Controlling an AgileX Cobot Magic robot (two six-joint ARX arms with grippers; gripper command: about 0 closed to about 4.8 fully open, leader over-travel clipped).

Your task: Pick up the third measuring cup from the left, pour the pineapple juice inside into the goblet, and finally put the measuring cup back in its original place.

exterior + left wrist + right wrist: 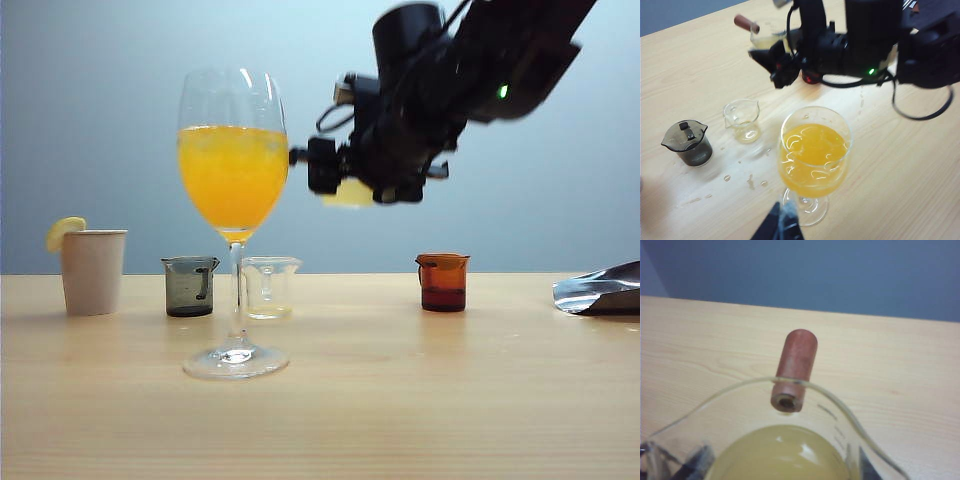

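Aloft, clear spouted third measuring cup [805, 440] with pale yellow pineapple juice [780, 455], clamped in right gripper [365, 185] at goblet [233, 160]'s three o'clock, left gripper [780, 225] closed and empty.

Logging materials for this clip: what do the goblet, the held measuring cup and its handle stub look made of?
Goblet: clear, glossy, probably glass, with sharp highlights. Measuring cup in the right gripper: thin transparent wall, glass or clear plastic, unclear which. Its handle stub: matte reddish-brown, perhaps wood or plastic. Left gripper sits high above the table.
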